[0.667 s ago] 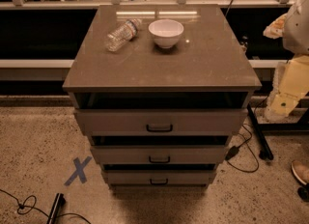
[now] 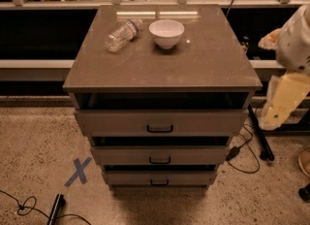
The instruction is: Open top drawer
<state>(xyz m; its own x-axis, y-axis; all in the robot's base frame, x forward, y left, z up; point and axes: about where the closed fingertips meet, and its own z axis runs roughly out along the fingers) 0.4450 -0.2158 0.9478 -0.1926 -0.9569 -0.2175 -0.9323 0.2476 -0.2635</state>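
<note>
Nothing has shifted: the wide grey-taupe top drawer [image 2: 160,121] stands ajar under the brown counter [image 2: 203,69] front edge. The pale-yellow gripper [image 2: 283,102] hangs clear off its right edge (open or closed, I cannot tell), and the task is seemingly still under way.

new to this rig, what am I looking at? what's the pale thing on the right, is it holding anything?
There is one camera, looking down at the front of a grey cabinet; where it is mounted isn't recorded. On top lie a plastic bottle on its side and an upright white bowl. Below are three drawers. The top drawer has a small black handle and a dark gap above its front. The pale white-and-yellow shape at the right edge is the robot's right arm. Its hand hangs beside the cabinet's right side, well away from the handle, and nothing can be seen held in it.
</note>
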